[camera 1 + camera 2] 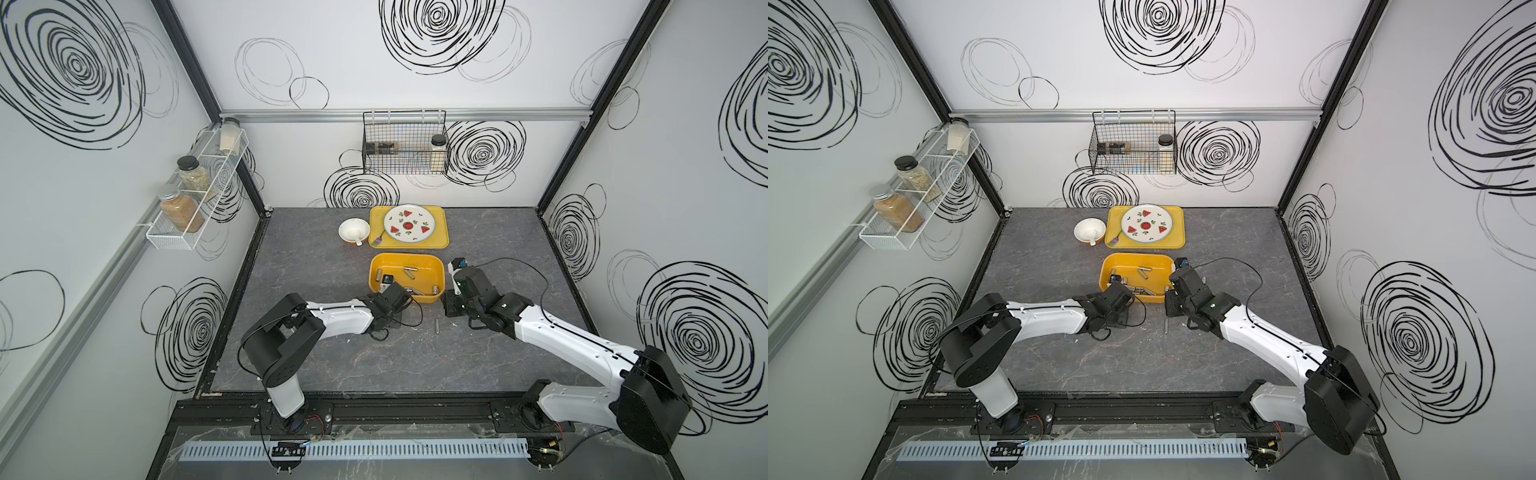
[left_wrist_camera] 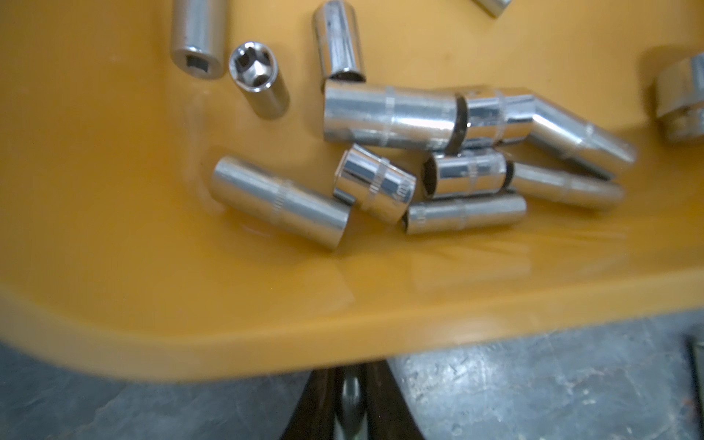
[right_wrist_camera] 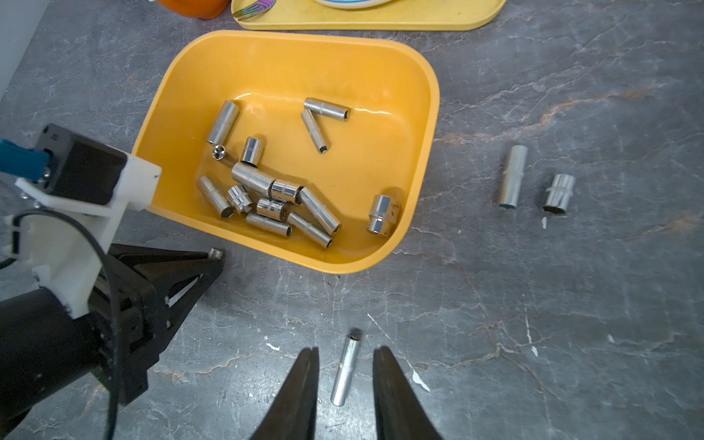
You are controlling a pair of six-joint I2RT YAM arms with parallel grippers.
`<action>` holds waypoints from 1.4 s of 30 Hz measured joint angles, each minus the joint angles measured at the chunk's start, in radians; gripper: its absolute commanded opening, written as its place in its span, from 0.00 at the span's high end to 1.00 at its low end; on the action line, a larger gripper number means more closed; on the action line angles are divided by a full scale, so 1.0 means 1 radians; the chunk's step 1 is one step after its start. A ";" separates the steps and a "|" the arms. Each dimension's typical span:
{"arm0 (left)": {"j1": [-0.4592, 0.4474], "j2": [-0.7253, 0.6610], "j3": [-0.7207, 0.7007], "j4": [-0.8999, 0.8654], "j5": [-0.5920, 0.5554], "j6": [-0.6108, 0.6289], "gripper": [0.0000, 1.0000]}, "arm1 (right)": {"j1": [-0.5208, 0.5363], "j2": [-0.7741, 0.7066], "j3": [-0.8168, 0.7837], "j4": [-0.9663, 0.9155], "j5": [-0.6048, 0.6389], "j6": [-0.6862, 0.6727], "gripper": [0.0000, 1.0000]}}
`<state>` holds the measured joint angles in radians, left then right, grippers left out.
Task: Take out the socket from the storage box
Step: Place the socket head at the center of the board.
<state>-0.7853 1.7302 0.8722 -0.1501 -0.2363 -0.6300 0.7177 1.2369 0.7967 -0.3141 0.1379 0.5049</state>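
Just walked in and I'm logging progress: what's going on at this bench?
Two robot arms are taking sockets out of the yellow storage box. The left gripper is shut on a small socket just outside the box's rim. The right gripper hangs open, fingers well above the table, where a slim socket lies. Nearby lie two other sockets; many remain inside.

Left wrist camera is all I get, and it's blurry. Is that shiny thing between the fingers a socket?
Observer: Yes; the right wrist view shows the left gripper shut on a socket just outside the storage box.
Operator: Are any out already?
Observer: Three lie on the table: a long socket beside a short socket, and a thin socket apart from them.
Operator: What's my other gripper doing?
Observer: The right gripper is open, its fingers well above the table.
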 measured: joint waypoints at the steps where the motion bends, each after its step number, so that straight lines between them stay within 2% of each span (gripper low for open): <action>1: 0.000 -0.005 -0.003 -0.003 0.000 -0.003 0.82 | 0.000 0.000 0.000 0.000 0.000 0.000 0.71; 9: -0.016 -0.085 -0.070 -0.063 0.000 -0.045 0.82 | 0.000 0.005 0.000 0.000 -0.001 0.002 0.71; 13: -0.020 -0.101 -0.089 -0.062 0.000 -0.056 0.78 | 0.000 0.011 0.000 0.000 -0.002 0.003 0.71; 20: -0.020 -0.104 -0.091 -0.061 -0.003 -0.064 0.56 | 0.000 0.011 0.000 0.000 -0.002 0.003 0.71; 28: -0.020 -0.132 -0.104 -0.096 -0.009 -0.063 0.51 | 0.000 0.011 0.000 0.000 -0.002 0.005 0.70; 30: -0.020 -0.151 -0.108 -0.103 -0.011 -0.063 0.46 | 0.000 0.011 0.000 0.000 -0.002 0.007 0.70; 32: -0.022 -0.188 -0.116 -0.109 -0.014 -0.058 0.34 | 0.000 0.013 0.007 -0.001 -0.001 0.007 0.70; 35: -0.027 -0.290 -0.134 -0.108 -0.018 -0.055 0.28 | 0.000 0.023 0.034 -0.006 -0.002 0.007 0.70; 42: -0.032 -0.599 -0.167 -0.104 -0.071 -0.056 0.27 | 0.000 0.129 0.160 -0.009 -0.059 -0.028 0.70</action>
<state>-0.8173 1.1313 0.7048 -0.2539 -0.3077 -0.6857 0.7174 1.3663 0.9565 -0.3229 0.0788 0.4767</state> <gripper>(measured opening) 0.733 0.302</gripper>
